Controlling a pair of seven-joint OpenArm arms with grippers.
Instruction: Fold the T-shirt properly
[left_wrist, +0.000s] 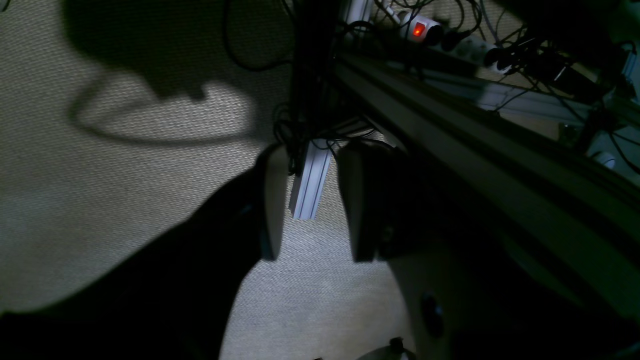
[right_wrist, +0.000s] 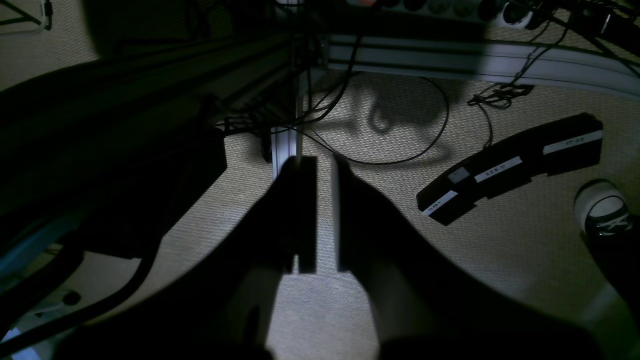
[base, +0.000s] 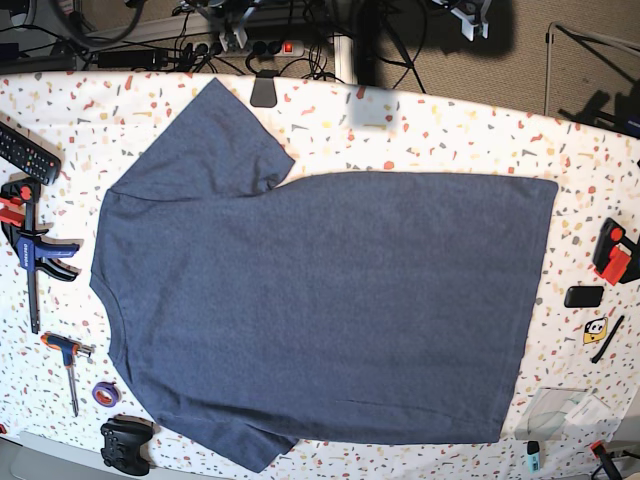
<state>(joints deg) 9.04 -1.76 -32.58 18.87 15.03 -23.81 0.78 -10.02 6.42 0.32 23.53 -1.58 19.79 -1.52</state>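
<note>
From the left wrist view, the left end effector (left_wrist: 312, 210) hangs below the bench edge over woven carpet, its jaws parted with a clear gap and nothing between them; a power strip (left_wrist: 425, 30) with a lit red switch sits among cables beyond.

From the right wrist view, the right end effector (right_wrist: 325, 215) also points at the floor, its jaws only a narrow slit apart and holding nothing. A black device with white labels (right_wrist: 510, 167) lies on the carpet nearby.

In the base view, neither arm shows over the bench (base: 600, 160). The T-shirt (base: 320, 310) lies spread flat, plain side up, collar toward that view's left and hem toward its right, both sleeves out. A blue clamp (base: 35, 245) and a screwdriver (base: 68, 360) lie just off the collar end.

Folding looks not yet begun. To start well, both arms should probably come up together and pinch one long edge — near shoulder and hem — lifting evenly so the cloth does not bunch.
</note>
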